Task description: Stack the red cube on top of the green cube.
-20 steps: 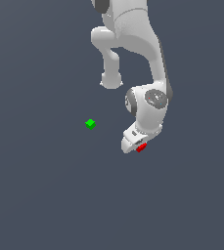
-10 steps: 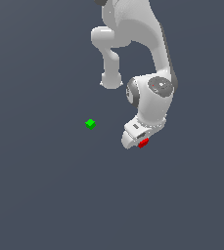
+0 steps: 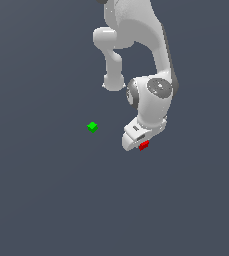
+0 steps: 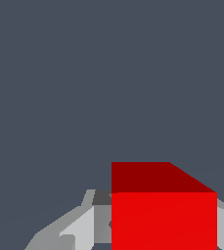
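The red cube (image 3: pixel 144 145) sits at the tip of the pincer (image 3: pixel 139 144), and in the wrist view it fills the space between the pale fingers (image 4: pixel 79 229), with grey finger surfaces pressed close on either side of it, so I judge the pincer to be pinching the red cube rather than merely standing over it. That would put the pick-up part of the job as good as done; whether the cube is already clear of the desk (image 3: pixel 46 200) cannot be told, since the flat grey surface carries no shadow or edge to judge height by. What is left is the carry and the placing: the green cube (image 3: pixel 92 126) lies alone and untouched on the desk, well apart from the red one, at roughly ten o'clock from it in the exterior view, and nothing rests on top of it. The move across will need the red cube brought squarely above the green one before release, as both are tiny against the arm. Much is hard to read here: in the exterior view the white arm (image 3: pixel 153 100) covers most of the pincer and only a sliver of red peeps out beneath it; in the wrist view the red cube is cut off by the picture's edge, the fingertips are hidden behind it, and the green cube is out of view altogether.
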Controlling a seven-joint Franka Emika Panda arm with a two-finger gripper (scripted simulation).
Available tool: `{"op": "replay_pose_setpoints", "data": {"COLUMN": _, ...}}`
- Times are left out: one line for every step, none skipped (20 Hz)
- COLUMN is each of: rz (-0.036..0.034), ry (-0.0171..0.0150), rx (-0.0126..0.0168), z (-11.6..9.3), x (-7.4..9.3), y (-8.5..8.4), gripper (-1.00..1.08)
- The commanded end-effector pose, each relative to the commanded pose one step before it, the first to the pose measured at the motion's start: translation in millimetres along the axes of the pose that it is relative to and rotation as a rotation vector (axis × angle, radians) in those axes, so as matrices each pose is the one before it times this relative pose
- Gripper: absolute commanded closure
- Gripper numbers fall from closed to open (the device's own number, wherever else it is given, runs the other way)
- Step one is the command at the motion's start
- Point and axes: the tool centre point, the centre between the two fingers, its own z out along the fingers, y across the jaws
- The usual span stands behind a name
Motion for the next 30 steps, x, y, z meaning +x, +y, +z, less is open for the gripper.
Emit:
{"op": "replay_pose_setpoints", "data": {"rz": 0.00065, "ry": 0.00050, "rx": -0.00038, "z": 1.30, "x": -8.29, "y": 3.89, "gripper": 1.08}}
{"op": "replay_pose_setpoints", "data": {"rz": 0.00000, "ry": 0.00000, "rx": 0.00000, "z": 0.83, "x": -4.33, "y": 1.80, "gripper": 1.08}}
{"op": "replay_pose_setpoints", "data": {"rz": 0.00000, "ry": 0.00000, "rx": 0.00000, "z": 0.93, "x": -4.80, "y": 2.00, "gripper": 1.08}}
{"op": "replay_pose_setpoints", "data": {"rz": 0.00000, "ry": 0.00000, "rx": 0.00000, "z": 1.02, "x": -5.30, "y": 2.21, "gripper": 1.08}}
{"op": "replay_pose_setpoints", "data": {"rz": 0.00067, "ry": -0.00016, "rx": 0.00006, "z": 1.23, "x": -5.95, "y": 2.82, "gripper": 1.08}}
{"op": "replay_pose_setpoints", "data": {"rz": 0.00000, "ry": 0.00000, "rx": 0.00000, "z": 1.23, "x": -6.36, "y": 2.67, "gripper": 1.08}}
{"op": "replay_pose_setpoints", "data": {"rz": 0.00000, "ry": 0.00000, "rx": 0.00000, "z": 1.34, "x": -6.94, "y": 2.91, "gripper": 1.08}}
{"op": "replay_pose_setpoints", "data": {"rz": 0.00000, "ry": 0.00000, "rx": 0.00000, "z": 1.46, "x": -7.54, "y": 3.18, "gripper": 1.08}}
{"op": "replay_pose_setpoints", "data": {"rz": 0.00000, "ry": 0.00000, "rx": 0.00000, "z": 1.58, "x": -8.19, "y": 3.46, "gripper": 1.08}}
{"op": "replay_pose_setpoints", "data": {"rz": 0.00000, "ry": 0.00000, "rx": 0.00000, "z": 1.71, "x": -8.86, "y": 3.75, "gripper": 1.08}}
{"op": "replay_pose_setpoints", "data": {"rz": 0.00000, "ry": 0.00000, "rx": 0.00000, "z": 1.84, "x": -9.48, "y": 4.03, "gripper": 1.08}}
{"op": "replay_pose_setpoints", "data": {"rz": 0.00000, "ry": 0.00000, "rx": 0.00000, "z": 1.92, "x": -9.89, "y": 4.22, "gripper": 1.08}}
{"op": "replay_pose_setpoints", "data": {"rz": 0.00067, "ry": -0.00015, "rx": 0.00010, "z": 2.08, "x": -10.36, "y": 4.72, "gripper": 1.08}}
{"op": "replay_pose_setpoints", "data": {"rz": 0.00000, "ry": 0.00000, "rx": 0.00000, "z": 2.05, "x": -10.55, "y": 4.54, "gripper": 1.08}}
{"op": "replay_pose_setpoints", "data": {"rz": 0.00000, "ry": 0.00000, "rx": 0.00000, "z": 2.11, "x": -10.86, "y": 4.70, "gripper": 1.08}}
{"op": "replay_pose_setpoints", "data": {"rz": 0.00000, "ry": 0.00000, "rx": 0.00000, "z": 2.10, "x": -10.77, "y": 4.69, "gripper": 1.08}}
{"op": "replay_pose_setpoints", "data": {"rz": 0.00000, "ry": 0.00000, "rx": 0.00000, "z": 2.07, "x": -10.58, "y": 4.64, "gripper": 1.08}}
{"op": "replay_pose_setpoints", "data": {"rz": 0.00000, "ry": 0.00000, "rx": 0.00000, "z": 2.03, "x": -10.38, "y": 4.57, "gripper": 1.08}}
{"op": "replay_pose_setpoints", "data": {"rz": 0.00000, "ry": 0.00000, "rx": 0.00000, "z": 1.99, "x": -10.16, "y": 4.52, "gripper": 1.08}}
{"op": "replay_pose_setpoints", "data": {"rz": 0.00000, "ry": 0.00000, "rx": 0.00000, "z": 1.95, "x": -9.92, "y": 4.46, "gripper": 1.08}}
{"op": "replay_pose_setpoints", "data": {"rz": 0.00000, "ry": 0.00000, "rx": 0.00000, "z": 1.91, "x": -9.66, "y": 4.38, "gripper": 1.08}}
{"op": "replay_pose_setpoints", "data": {"rz": 0.00000, "ry": 0.00000, "rx": 0.00000, "z": 1.85, "x": -9.35, "y": 4.27, "gripper": 1.08}}
{"op": "replay_pose_setpoints", "data": {"rz": 0.00000, "ry": 0.00000, "rx": 0.00000, "z": 1.79, "x": -9.00, "y": 4.14, "gripper": 1.08}}
{"op": "replay_pose_setpoints", "data": {"rz": 0.00000, "ry": 0.00000, "rx": 0.00000, "z": 1.72, "x": -8.62, "y": 3.99, "gripper": 1.08}}
{"op": "replay_pose_setpoints", "data": {"rz": 0.00000, "ry": 0.00000, "rx": 0.00000, "z": 1.65, "x": -8.24, "y": 3.88, "gripper": 1.08}}
{"op": "replay_pose_setpoints", "data": {"rz": 0.00000, "ry": 0.00000, "rx": 0.00000, "z": 1.58, "x": -7.83, "y": 3.77, "gripper": 1.08}}
{"op": "replay_pose_setpoints", "data": {"rz": 0.00000, "ry": 0.00000, "rx": 0.00000, "z": 1.50, "x": -7.37, "y": 3.62, "gripper": 1.08}}
{"op": "replay_pose_setpoints", "data": {"rz": 0.00000, "ry": 0.00000, "rx": 0.00000, "z": 1.39, "x": -6.80, "y": 3.39, "gripper": 1.08}}
{"op": "replay_pose_setpoints", "data": {"rz": 0.00000, "ry": 0.00000, "rx": 0.00000, "z": 1.27, "x": -6.18, "y": 3.11, "gripper": 1.08}}
{"op": "replay_pose_setpoints", "data": {"rz": -0.00051, "ry": -0.00046, "rx": 0.00005, "z": 1.32, "x": -5.37, "y": 2.65, "gripper": 1.08}}
